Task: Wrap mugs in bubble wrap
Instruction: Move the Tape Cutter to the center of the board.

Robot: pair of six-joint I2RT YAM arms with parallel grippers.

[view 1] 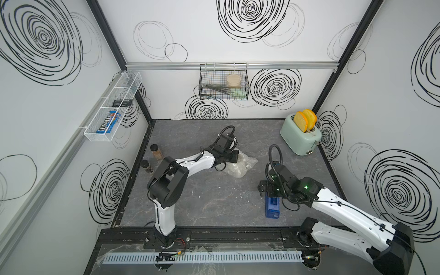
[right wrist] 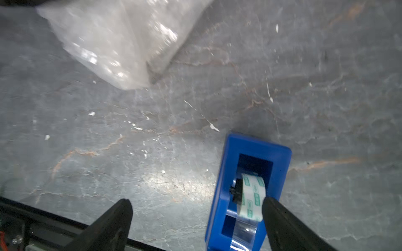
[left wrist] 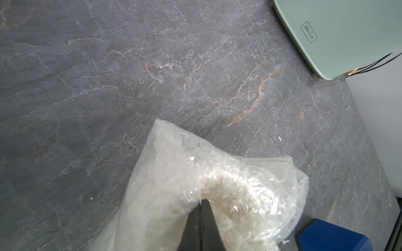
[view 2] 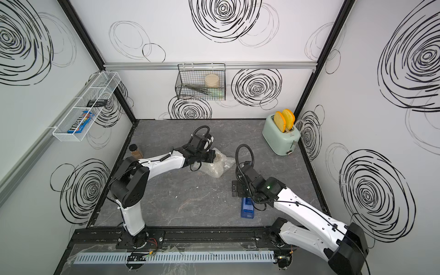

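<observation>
top views: bubble wrap [view 1: 241, 166], one crumpled bundle with no clear long axis, sits at the tips of the left gripper [view 1: 234, 156] and well apart ahead of the right gripper [view 1: 266, 190], which hangs over the blue tape dispenser [view 1: 272, 207]; i rate the left arm far nearer. left wrist: jaws pressed together, tips touching the wrap [left wrist: 217, 173], which spreads ahead of and beneath them; mug not plainly seen, i judge it inside; fold pinched or not, i cannot tell. right wrist: jaws spread wide, empty, one finger [right wrist: 282, 217] over the tape roll, bundle [right wrist: 113, 43] ahead, clear of both.
</observation>
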